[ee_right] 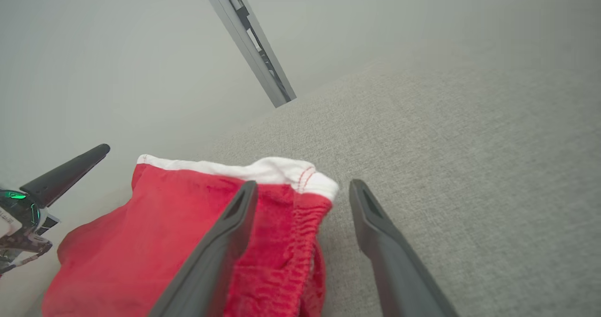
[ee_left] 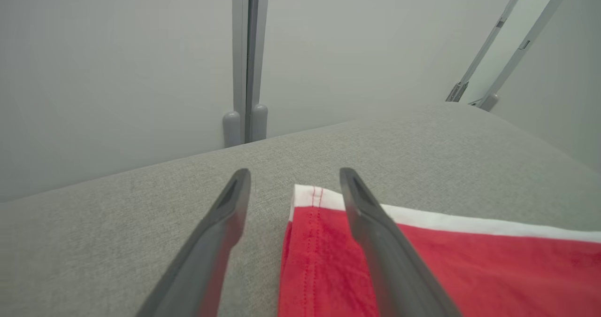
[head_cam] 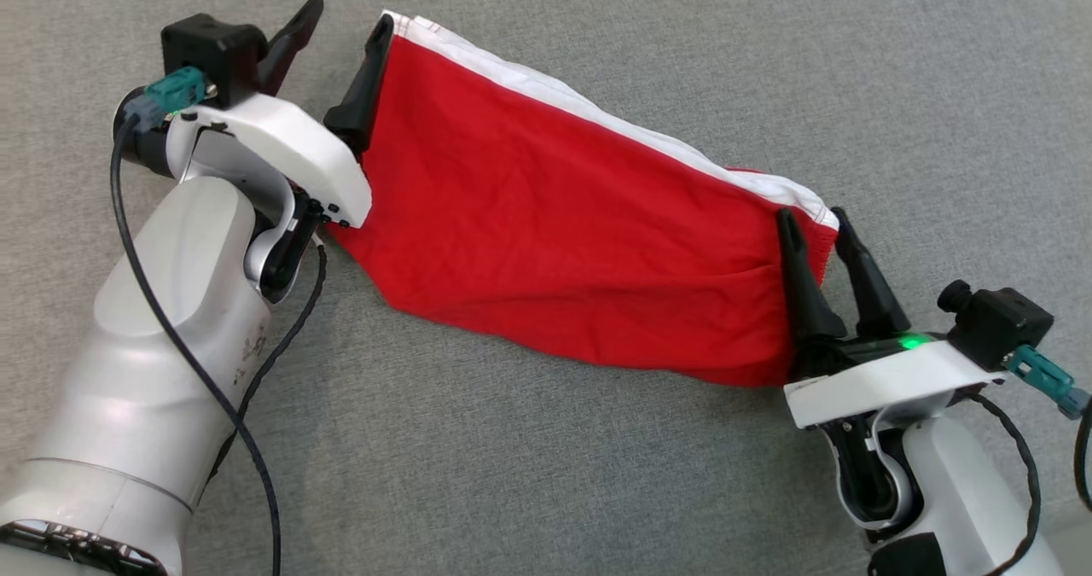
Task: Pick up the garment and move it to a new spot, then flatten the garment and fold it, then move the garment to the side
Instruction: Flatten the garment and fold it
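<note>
A red garment [head_cam: 554,218] with a white band along its far edge lies folded in a long strip on the grey fabric surface [head_cam: 597,474]. My left gripper [head_cam: 345,34] stands open at its far-left corner, one finger held above the cloth, the other off to the side. In the left wrist view the garment corner [ee_left: 310,242] lies between and under the open fingers [ee_left: 366,223]. My right gripper [head_cam: 812,222] stands open at the right end, straddling the gathered edge. In the right wrist view that edge [ee_right: 291,213] sits between the fingers [ee_right: 230,232], unpinched.
The grey surface [ee_left: 117,242] stretches all around the garment. Behind it is a pale wall with a vertical metal rail [ee_left: 248,58] and slanted struts [ee_left: 507,40]. The left arm's finger [ee_right: 65,173] shows at the left of the right wrist view.
</note>
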Motion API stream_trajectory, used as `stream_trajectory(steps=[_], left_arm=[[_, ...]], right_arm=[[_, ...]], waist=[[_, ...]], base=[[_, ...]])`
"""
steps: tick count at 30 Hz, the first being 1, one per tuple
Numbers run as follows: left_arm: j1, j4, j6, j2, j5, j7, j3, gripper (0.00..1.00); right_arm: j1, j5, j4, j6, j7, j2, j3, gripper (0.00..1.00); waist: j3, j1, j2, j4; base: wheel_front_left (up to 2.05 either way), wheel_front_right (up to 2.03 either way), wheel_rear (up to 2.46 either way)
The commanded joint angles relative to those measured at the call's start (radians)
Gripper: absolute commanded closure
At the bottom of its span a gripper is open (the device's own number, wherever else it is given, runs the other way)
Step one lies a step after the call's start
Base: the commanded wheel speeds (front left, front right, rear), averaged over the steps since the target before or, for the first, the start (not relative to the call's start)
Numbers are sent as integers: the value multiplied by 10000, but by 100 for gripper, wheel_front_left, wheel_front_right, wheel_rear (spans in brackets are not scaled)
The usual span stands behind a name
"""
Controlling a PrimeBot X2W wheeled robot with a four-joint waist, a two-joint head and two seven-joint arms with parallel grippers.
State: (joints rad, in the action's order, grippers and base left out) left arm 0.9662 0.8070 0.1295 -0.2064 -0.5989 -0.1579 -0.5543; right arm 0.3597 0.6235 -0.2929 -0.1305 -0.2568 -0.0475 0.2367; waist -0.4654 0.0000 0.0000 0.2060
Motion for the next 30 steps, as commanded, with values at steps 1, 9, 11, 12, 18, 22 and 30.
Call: stream_trajectory(steps=[1,9,11,12,18,22,30], left_arm=[[-60,138,-32,-43,76,-464,46,0],[-1204,-1067,-1224,-233,240,-1053,1240,0],[-1898,-1972,-1541,-344,459,-1054,1672,0],[-2249,-2481,-1701,-415,619,-1052,1883,0],[-4446,-4997,-2362,-592,1299,-1052,2723,0],[-5501,-6064,-2491,-826,1634,-1053,2850,0],[-6323,-6719,-2486,-1145,1634,-839,2824,0]], right_arm=[[-148,-470,217,-6,-102,-62,-195,0],[-739,-3062,1372,-6,-89,-67,-1337,0],[-817,-3456,1622,-6,-87,-65,-1548,0],[-851,-3660,1724,-6,-81,-63,-1629,0],[-1058,-4190,2020,-6,6,-60,-2048,0],[-1208,-4234,2098,-6,57,-62,-2205,0],[-1314,-4108,2141,-6,73,-64,-2336,0]], waist=[[114,0,0,-103],[584,0,0,-473],[709,0,0,-542],[774,0,0,-575],[1125,0,0,-753],[1240,0,0,-800],[1270,0,0,-792]], base=[[0,0,0],[0,0,0],[0,0,0],[0,0,0],[0,0,0],[0,0,0],[0,0,0]])
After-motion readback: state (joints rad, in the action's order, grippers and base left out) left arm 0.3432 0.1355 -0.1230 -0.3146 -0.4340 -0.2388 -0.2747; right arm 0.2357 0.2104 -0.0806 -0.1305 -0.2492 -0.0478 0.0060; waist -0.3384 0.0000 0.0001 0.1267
